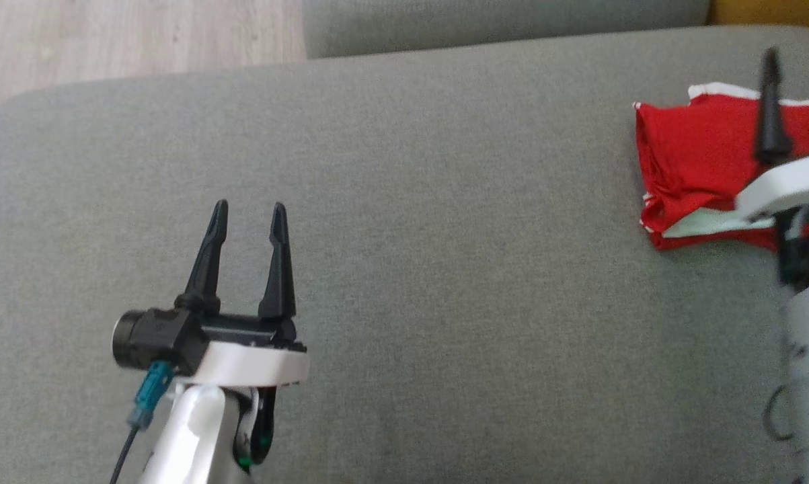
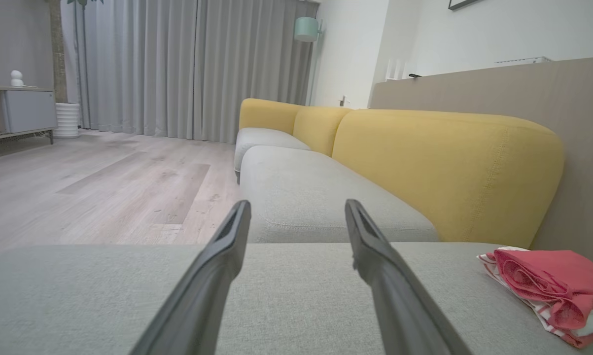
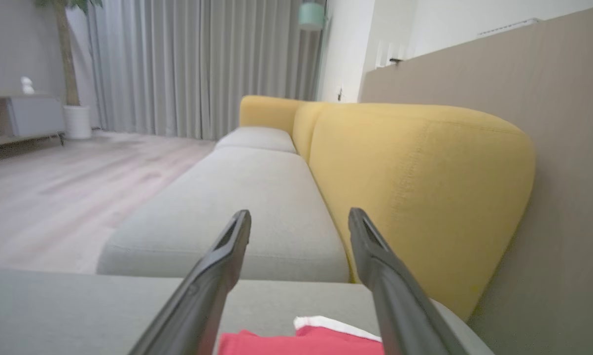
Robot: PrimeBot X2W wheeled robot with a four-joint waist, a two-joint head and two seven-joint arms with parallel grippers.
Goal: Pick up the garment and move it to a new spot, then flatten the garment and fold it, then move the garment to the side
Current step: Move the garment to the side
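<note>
Folded red garment point(image 1: 700, 161) with white trim lay at the right end of the grey sofa seat point(image 1: 444, 269), below the right end effector point(image 3: 300, 213), whose fingers stood wide apart and empty. Left end effector point(image 1: 249, 204), likewise spread and empty, hovered well apart. Yellow backrests point(image 2: 444, 167), wooden floor point(image 2: 104, 182) and grey curtains point(image 2: 188, 64) lay beyond.

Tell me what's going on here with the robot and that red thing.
The red garment, white-trimmed, lies as a folded bundle at the right end of the grey sofa cushion. The right gripper hangs open just over it, gripping nothing. The left gripper is open too, over bare cushion well away from it. The folding and moving aside look done.
</note>
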